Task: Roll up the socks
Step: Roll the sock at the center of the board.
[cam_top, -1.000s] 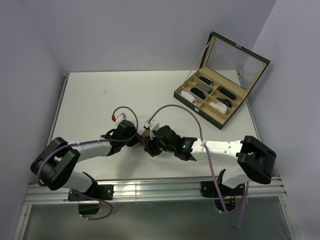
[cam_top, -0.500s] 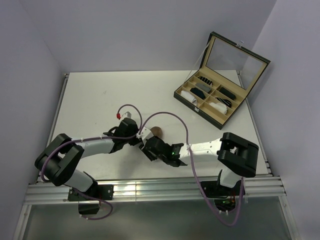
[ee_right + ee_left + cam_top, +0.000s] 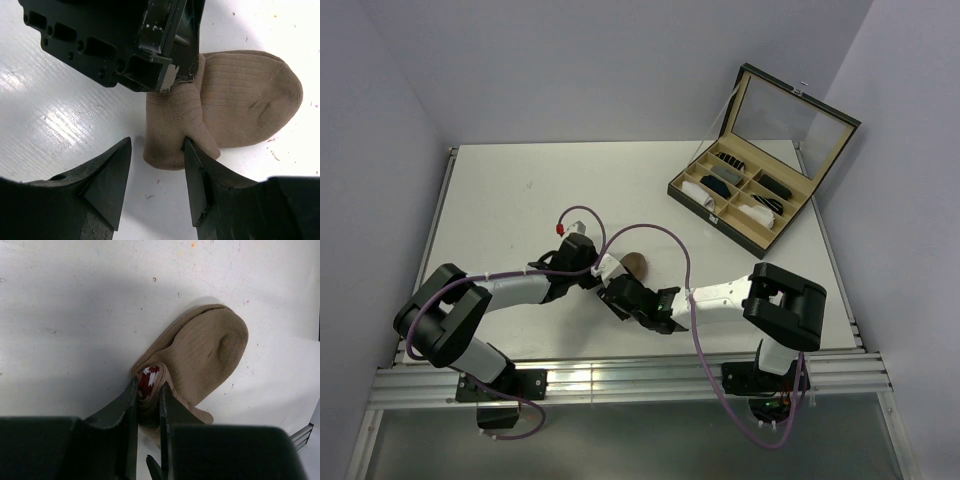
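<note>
One tan-brown sock lies on the white table, partly rolled from the cuff; its toe points away from the arms. A dark red and white cuff stripe shows inside the roll. My left gripper is shut on that rolled end, one finger on each side. Seen from the right wrist, the roll hangs below the left gripper. My right gripper is open just in front of the roll. One of its fingers touches the roll's side and the other stands apart. The two grippers meet at the table's middle front.
An open wooden box with a glass lid stands at the back right, its compartments holding small sock rolls. The table's front edge and metal rail run beneath the arms' bases. Purple cables loop above both wrists.
The right arm has swung its elbow left and its jaws have widened off the roll. The left gripper moved slightly away from the arms' bases, and the sock's toe came into view beyond both grippers.
</note>
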Robot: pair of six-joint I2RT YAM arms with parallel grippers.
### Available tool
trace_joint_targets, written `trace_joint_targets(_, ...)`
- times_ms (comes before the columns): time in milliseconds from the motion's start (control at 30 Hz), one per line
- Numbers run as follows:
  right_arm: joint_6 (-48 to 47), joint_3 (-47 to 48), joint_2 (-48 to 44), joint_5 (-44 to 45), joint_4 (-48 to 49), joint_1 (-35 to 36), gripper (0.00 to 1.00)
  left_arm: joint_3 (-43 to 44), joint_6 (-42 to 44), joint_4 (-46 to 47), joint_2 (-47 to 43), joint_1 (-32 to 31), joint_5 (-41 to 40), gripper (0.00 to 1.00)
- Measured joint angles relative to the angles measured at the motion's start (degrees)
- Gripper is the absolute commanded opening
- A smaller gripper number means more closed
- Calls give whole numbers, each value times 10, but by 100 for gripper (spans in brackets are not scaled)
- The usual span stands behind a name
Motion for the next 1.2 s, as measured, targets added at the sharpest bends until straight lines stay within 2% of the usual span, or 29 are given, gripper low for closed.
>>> trace_joint_targets(567, 1, 3, -55, -5, -20, 0, 55, 12, 2, -14, 5, 0, 3, 0)
trace_joint_targets(1033, 5, 27, 41, 33, -1, -1, 55, 18, 10, -23, 9, 1, 6, 0)
trace_joint_targets(1133, 6, 27, 43, 35, 1, -7, 45, 18, 13, -22, 9, 2, 9, 0)
trace_joint_targets(1200, 7, 27, 44, 31, 2, -16, 30, 18, 15, -21, 9, 2, 9, 0)
